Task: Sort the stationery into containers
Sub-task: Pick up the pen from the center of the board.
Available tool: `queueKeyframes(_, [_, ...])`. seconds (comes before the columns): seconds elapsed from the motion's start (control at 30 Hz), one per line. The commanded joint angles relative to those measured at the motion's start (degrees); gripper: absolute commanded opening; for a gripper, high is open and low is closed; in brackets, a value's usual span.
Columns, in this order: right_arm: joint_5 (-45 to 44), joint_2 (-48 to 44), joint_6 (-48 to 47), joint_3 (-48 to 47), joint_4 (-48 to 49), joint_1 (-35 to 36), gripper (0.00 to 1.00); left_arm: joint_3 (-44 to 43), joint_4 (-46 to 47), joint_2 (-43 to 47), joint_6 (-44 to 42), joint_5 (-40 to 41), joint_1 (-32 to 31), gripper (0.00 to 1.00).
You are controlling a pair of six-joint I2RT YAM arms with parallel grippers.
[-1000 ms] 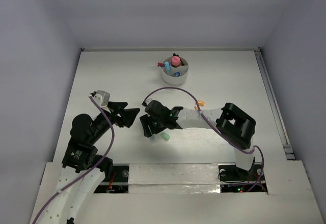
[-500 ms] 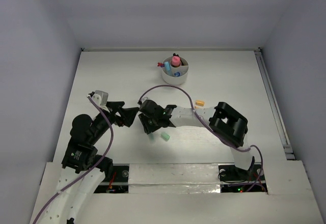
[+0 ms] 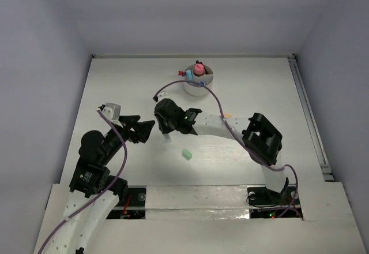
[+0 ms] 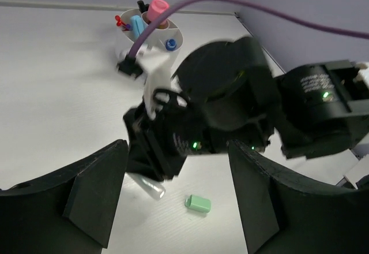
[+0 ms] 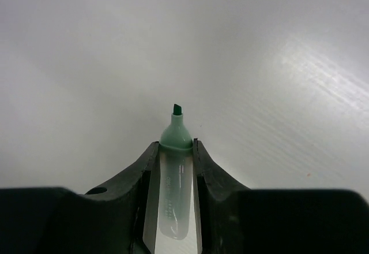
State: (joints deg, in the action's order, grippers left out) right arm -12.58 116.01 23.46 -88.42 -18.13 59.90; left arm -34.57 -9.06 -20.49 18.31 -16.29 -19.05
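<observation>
Marker (image 5: 174, 193) pinched in right tool (image 5: 174, 146), left tool (image 4: 177, 148) spread wide

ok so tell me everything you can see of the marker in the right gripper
It is a short highlighter with a clear, plastic-looking barrel, a pale mint collar and a darker green chisel nib, uncapped. The fingers of the right gripper clamp the barrel on both sides, nib pointing out past their tips over the white table. Faint print runs along the barrel. Whether it touches the table cannot be told.
</observation>
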Motion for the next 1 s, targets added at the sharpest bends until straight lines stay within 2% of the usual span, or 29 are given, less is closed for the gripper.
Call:
queueKeyframes(0.0, [-2.28,-6.92,-1.93,-1.76,8.18,-2.42,0.0,-1.56,2.73,-0.95,0.5,-0.67,-0.2,0.67])
queueKeyframes(0.17, [-1.32,-12.9,-1.76,0.88,17.31,-3.03,0.0,-1.47,2.99,-3.41,0.5,-1.81,-0.2,0.67])
queueKeyframes(0.4, [1.76,-16.33,0.18,3.08,26.56,-3.03,0.0,-1.47,3.17,-6.84,0.33,-2.78,0.33,0.67])
queueKeyframes(0.7, [12.13,-19.32,4.48,8.26,34.91,-3.03,0.0,-1.38,3.52,-8.07,0.33,-3.57,3.67,0.66])
queueKeyframes(0.83, [19.41,-20.73,7.91,10.81,37.99,-3.03,0.0,-1.38,3.7,-9.21,0.33,-4.18,4.19,0.65])
queueKeyframes(0.97, [21.89,-21.26,10.02,11.95,39.92,-3.03,0.0,-1.29,3.7,-9.66,0.24,-4.54,4.19,0.61])
